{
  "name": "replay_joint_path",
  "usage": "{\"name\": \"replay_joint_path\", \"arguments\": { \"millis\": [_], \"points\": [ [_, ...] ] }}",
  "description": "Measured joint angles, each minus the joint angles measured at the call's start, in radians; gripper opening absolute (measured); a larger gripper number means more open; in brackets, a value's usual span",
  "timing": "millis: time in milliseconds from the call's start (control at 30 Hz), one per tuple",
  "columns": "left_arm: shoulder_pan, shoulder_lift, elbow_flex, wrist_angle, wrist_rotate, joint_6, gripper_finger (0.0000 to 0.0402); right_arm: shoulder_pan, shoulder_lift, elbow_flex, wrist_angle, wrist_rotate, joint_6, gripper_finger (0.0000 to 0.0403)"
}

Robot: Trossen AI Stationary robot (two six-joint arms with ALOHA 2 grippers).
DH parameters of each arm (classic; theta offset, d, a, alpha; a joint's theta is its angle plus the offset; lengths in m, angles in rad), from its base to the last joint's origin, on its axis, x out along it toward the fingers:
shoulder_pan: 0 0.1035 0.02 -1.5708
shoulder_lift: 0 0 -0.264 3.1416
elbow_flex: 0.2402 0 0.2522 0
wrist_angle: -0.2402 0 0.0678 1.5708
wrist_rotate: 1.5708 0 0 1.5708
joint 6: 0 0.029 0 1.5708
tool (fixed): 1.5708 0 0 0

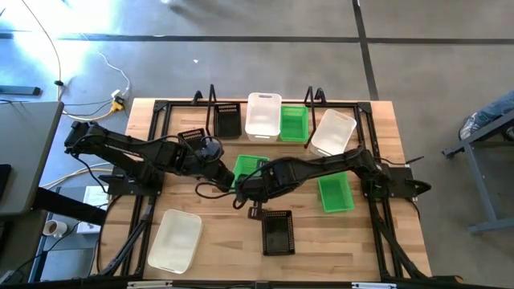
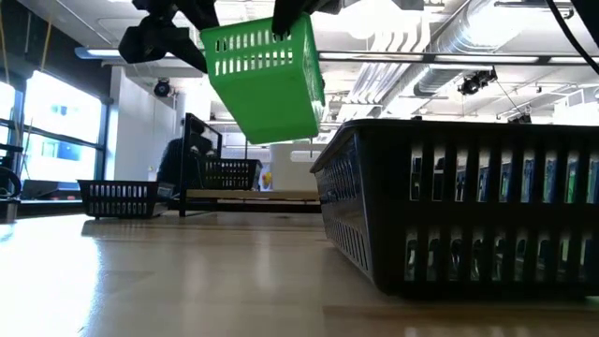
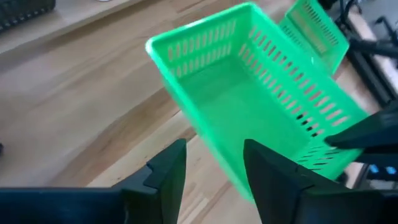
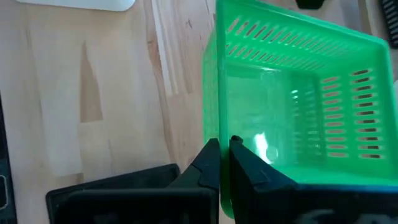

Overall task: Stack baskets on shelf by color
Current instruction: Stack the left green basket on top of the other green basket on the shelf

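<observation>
A green perforated basket hangs tilted above the table's middle, with my right gripper shut on it. My left gripper is open at the basket's left side; its fingers stand on either side of a long wall, and I cannot tell whether they touch it. On the shelf at the far edge a black basket, a white basket and a second green basket stand side by side. My right gripper pinches the rim of one side wall near a corner, one finger inside the basket and one outside. The fingers come slanting down from the table's right. The basket hangs tilted below them, clear of the table.
Loose on the table: a white basket beside the shelf's right end, a green one at the right, a black one near the front, a white one at the front left, a black one by the left arm.
</observation>
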Motion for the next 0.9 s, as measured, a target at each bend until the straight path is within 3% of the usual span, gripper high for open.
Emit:
{"name": "replay_joint_path", "arguments": {
  "millis": [533,900],
  "points": [
    [0.071,-0.028,0.0,-0.052,0.045,0.23,0.0131,0.062,0.0,0.0,-0.013,0.009,0.112,0.0],
    [0.106,-0.146,0.0,-0.055,0.038,0.375,0.0131,0.074,-0.048,0.0,-0.127,0.139,0.111,0.0]
  ]
}}
